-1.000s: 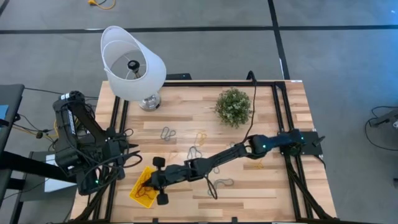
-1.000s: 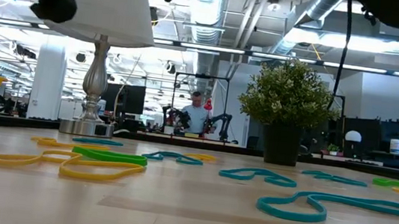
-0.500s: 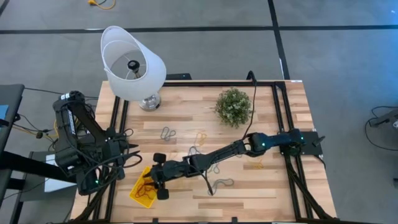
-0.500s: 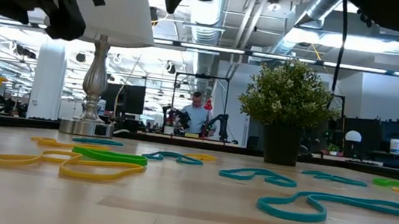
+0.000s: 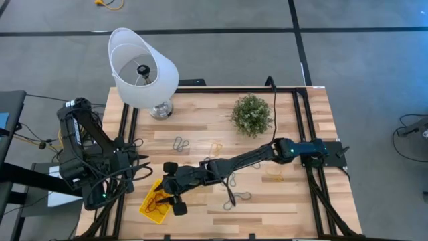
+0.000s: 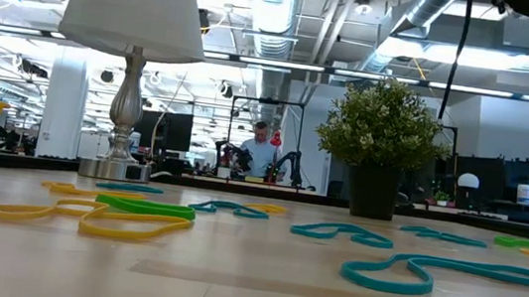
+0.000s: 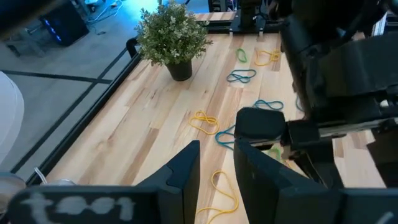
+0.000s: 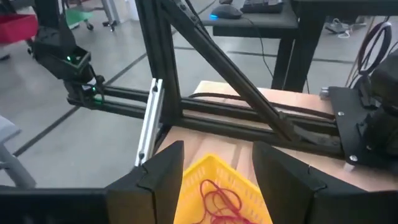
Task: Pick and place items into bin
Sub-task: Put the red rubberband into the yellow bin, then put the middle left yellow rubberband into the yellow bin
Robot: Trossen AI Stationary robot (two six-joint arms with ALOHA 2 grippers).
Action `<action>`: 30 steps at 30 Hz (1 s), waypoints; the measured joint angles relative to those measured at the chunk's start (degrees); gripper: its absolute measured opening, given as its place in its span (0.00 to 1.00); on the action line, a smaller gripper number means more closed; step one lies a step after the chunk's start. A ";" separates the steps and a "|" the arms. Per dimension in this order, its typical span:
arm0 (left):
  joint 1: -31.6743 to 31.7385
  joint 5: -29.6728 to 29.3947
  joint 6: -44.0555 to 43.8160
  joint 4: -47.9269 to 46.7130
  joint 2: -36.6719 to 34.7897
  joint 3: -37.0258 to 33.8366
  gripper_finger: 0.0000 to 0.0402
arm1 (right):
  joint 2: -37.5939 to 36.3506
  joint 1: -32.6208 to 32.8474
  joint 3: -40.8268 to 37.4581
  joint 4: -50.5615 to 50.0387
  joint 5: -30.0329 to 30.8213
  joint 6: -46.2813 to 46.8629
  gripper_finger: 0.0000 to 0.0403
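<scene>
The bin [image 5: 154,201] sits at the near-left corner of the wooden surface [image 5: 294,201], tilted diamond-wise, close to the surface's left and near edges. Inside it lie several red loops [image 8: 219,194], tangled together on the yellow floor; the right wrist view shows them well inside the bin's walls.

The right arm reaches across the surface from its base on the right, and the right hand [image 5: 172,188] hangs over the bin's right side, its two fingers [image 8: 163,171] spread apart with nothing between them. The left arm waits folded at the left edge, outside the frame rail; the left hand [image 7: 214,171] has its fingers close together with a narrow gap, holding nothing.

Loose items remain on the surface: a grey loop [image 5: 180,142] and a yellow loop [image 5: 215,147] in the middle, another grey loop [image 5: 239,197] nearer the front edge, and a yellow one [image 5: 274,176] towards the right rail. In the low view, yellow [image 6: 87,216], green [image 6: 143,206] and teal loops [image 6: 410,272] lie flat and apart.

A lamp [image 5: 142,70] stands at the far-left corner and a potted plant [image 5: 251,114] at the far middle. The near-right stretch of the surface holds little besides those loops. A black frame rail [image 5: 304,127] bounds the right side.
</scene>
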 joint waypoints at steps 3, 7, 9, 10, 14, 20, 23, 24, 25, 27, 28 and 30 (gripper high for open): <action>0.00 -0.16 -0.34 0.01 0.00 0.00 0.22 | 1.39 -0.16 0.00 -1.66 0.05 0.68 0.45; 0.00 -0.16 -2.49 0.12 0.00 0.00 0.22 | 1.39 -0.43 -0.15 -10.33 -0.38 3.19 0.43; 0.00 -0.16 -2.76 0.09 0.00 0.00 0.22 | -0.30 -0.70 -0.17 -16.86 -0.42 4.00 0.41; 0.00 -0.16 -2.76 0.12 0.00 0.00 0.22 | -1.50 -0.93 -0.17 -19.64 -0.42 4.73 0.40; 1.01 -0.18 -5.38 0.07 0.00 0.00 0.22 | -7.70 -1.86 0.04 -35.21 -0.38 5.81 0.37; 4.46 -0.48 -7.87 -0.93 -0.04 0.00 0.22 | -14.14 -2.77 -0.31 -51.90 -0.24 5.70 0.35; 5.90 1.68 -5.68 -0.94 -0.06 0.00 0.22 | -20.64 -3.02 -0.60 -56.71 3.44 5.80 0.34; 6.13 1.82 -5.42 -0.88 -0.14 0.00 0.22 | -22.92 -3.06 -1.01 -57.46 5.64 5.83 0.34; 6.14 1.83 -5.28 -0.88 -0.29 0.00 0.22 | -25.28 -3.06 -1.62 -58.61 7.87 5.85 0.34; 6.02 1.82 -4.83 -0.92 -0.80 0.00 0.22 | -29.88 -3.01 -2.88 -61.52 11.42 6.27 0.34; 5.90 1.83 -4.05 -0.88 -1.13 0.00 0.22 | -32.12 -2.91 -3.30 -61.81 12.75 6.28 0.34; 5.53 1.72 -2.97 -0.89 -2.17 0.00 0.22 | -37.55 -2.66 -5.14 -61.94 14.25 6.25 0.34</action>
